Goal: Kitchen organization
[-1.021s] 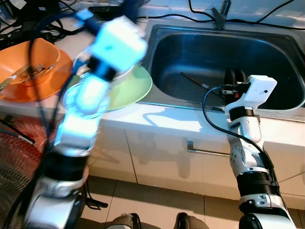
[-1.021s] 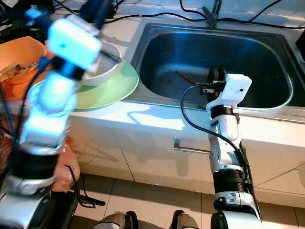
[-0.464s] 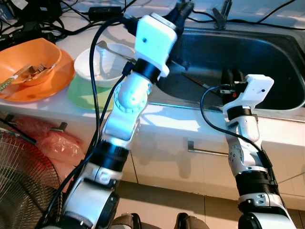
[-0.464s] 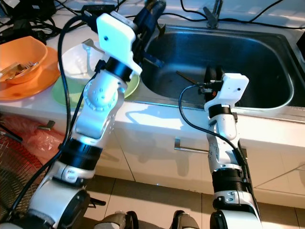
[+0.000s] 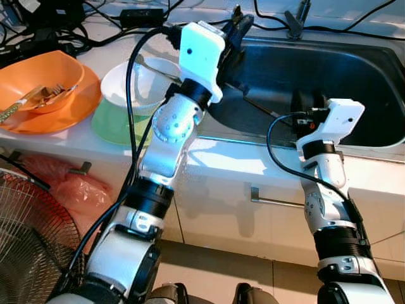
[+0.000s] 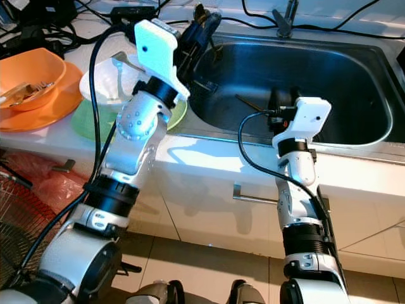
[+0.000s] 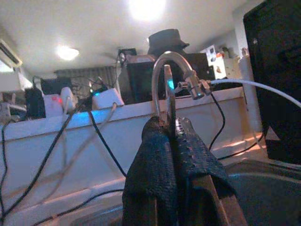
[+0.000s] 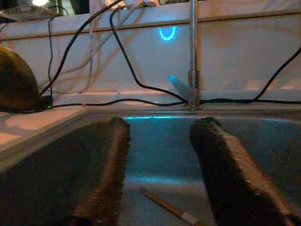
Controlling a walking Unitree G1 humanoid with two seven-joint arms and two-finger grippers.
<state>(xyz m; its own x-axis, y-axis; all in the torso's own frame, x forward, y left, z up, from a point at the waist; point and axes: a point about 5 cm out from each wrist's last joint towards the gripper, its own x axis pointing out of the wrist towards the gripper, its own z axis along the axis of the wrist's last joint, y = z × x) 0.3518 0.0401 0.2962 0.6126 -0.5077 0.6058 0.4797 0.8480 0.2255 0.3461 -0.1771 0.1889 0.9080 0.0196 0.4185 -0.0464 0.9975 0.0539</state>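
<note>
A steel sink is sitting in the white desk, and one chopstick is lying flat on the sink's floor. The right pincer is reaching over the sink's front rim and hanging low inside the basin; its two fingers are standing apart, released, with nothing between them. In the right wrist view the chopstick is lying on the basin floor just ahead of the fingers, in line with the gap between them but not touching either one.

The left pincer is hovering at the sink's far left corner, above the rim. Its fingers are pressed together, clenched, with a thin stick-like utensil held between them, and they are pointing toward the tap on the back edge.

On the desk to the left of the sink, a white bowl is resting on a green plate. Farther left, an orange bowl is sitting on an orange plate and holding some cutlery. Black cables are trailing across the back of the desk.
</note>
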